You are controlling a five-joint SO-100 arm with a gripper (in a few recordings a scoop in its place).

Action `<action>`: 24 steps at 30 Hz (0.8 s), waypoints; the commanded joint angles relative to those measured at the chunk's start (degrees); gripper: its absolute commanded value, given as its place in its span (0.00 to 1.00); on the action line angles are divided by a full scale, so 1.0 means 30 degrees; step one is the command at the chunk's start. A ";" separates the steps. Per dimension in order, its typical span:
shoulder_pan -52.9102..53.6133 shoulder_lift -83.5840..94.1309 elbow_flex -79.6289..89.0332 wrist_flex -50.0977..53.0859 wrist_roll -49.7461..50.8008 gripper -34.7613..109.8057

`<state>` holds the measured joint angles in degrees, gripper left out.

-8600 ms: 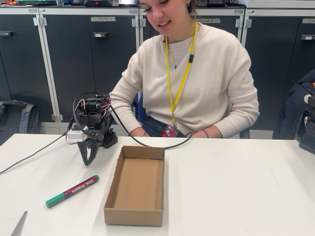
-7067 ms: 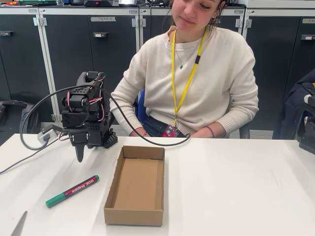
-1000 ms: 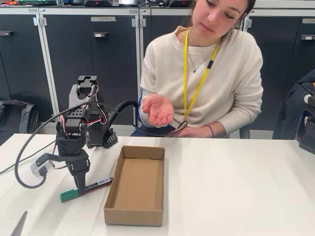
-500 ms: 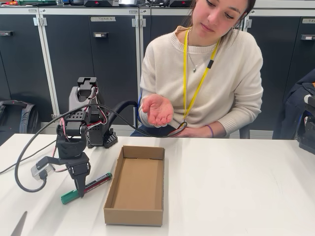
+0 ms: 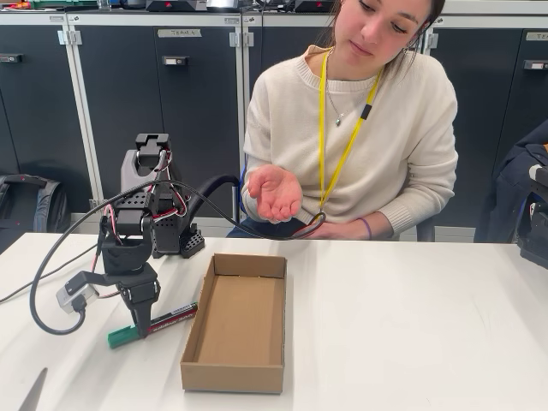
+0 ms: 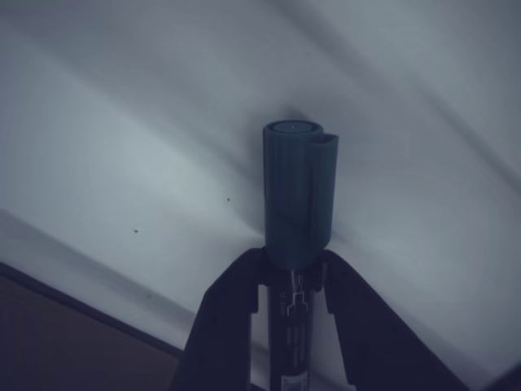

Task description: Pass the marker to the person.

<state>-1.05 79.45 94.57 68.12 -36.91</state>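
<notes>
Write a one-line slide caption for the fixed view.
Claw closed on the marker at the table, beside a cardboard box, while the person holds out an open hand.

The black arm rises from its base, folds at the elbow and drops its wrist steeply toward the desk (image 5: 411, 342), cables looping off its left side in the fixed view. The pincer (image 5: 141, 324) points straight down, its two fingers (image 6: 224, 318) closed against the marker (image 5: 152, 324) just behind the green cap, seen in the wrist view pressing from both sides.
</notes>
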 commanded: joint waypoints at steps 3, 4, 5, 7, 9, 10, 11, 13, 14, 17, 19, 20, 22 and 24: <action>-0.0645 0.3574 -0.0674 0.0908 -0.0205 0.21; -0.0762 0.4043 -0.0527 0.1025 -0.0264 0.21; -0.0879 0.4424 -0.0469 0.1230 -0.0293 0.21; -0.0996 0.5039 -0.0527 0.1875 -0.0322 0.21; -0.1113 0.5479 -0.0703 0.2373 -0.0352 0.21; -0.1113 0.5654 -0.0762 0.2520 -0.0381 0.21; -0.1113 0.5801 -0.0879 0.2695 -0.0439 0.21; -0.1113 0.5977 -0.1055 0.3105 -0.0557 0.22; -0.1113 0.6006 -0.1201 0.3252 -0.0586 0.23; -0.1055 0.6035 -0.1377 0.3457 -0.0674 0.23; -0.1025 0.6123 -0.1230 0.3457 -0.0762 0.24; -0.1025 0.6152 -0.1143 0.3428 -0.0879 0.25; -0.1025 0.6240 -0.0996 0.3574 -0.1084 0.32; -0.0996 0.6270 -0.0791 0.3574 -0.1201 0.38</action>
<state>-4.66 93.69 93.69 78.66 -39.90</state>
